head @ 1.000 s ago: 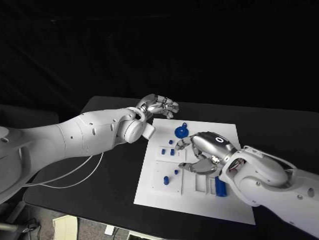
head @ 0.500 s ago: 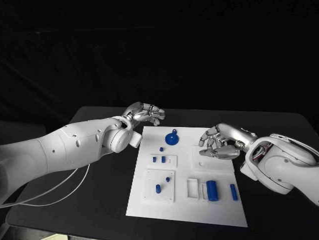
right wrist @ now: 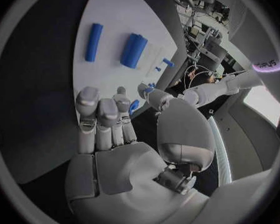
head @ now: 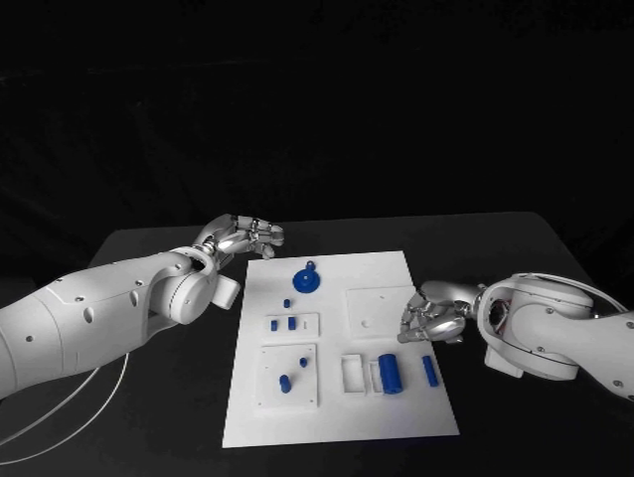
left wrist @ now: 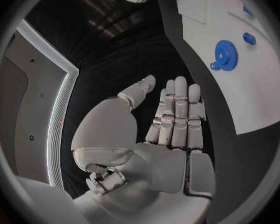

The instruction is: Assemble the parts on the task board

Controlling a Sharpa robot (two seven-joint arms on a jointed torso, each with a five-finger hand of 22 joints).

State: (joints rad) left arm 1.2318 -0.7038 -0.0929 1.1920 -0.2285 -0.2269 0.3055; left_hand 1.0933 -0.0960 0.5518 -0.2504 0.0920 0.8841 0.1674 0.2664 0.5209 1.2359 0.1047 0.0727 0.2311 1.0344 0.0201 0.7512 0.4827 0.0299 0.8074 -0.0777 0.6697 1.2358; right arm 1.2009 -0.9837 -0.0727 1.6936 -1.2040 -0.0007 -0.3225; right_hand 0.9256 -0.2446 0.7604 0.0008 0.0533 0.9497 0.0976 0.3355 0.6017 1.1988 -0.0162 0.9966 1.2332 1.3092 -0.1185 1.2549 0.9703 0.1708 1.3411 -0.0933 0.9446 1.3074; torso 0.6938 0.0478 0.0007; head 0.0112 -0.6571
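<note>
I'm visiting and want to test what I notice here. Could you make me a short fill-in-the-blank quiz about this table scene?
1. The small parts on the task board are coloured ____.
2. The round toothed part, the gear, lies nearest the robot's ____ hand.
3. The left hand and right hand each hold ____.
4. The table is coloured ____.

Missing words: blue; left; nothing; black

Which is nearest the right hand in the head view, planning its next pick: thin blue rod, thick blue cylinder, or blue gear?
1. Thin blue rod, by the right hand.
2. Thick blue cylinder, just leftward.
3. Blue gear, the board's far side.
</note>
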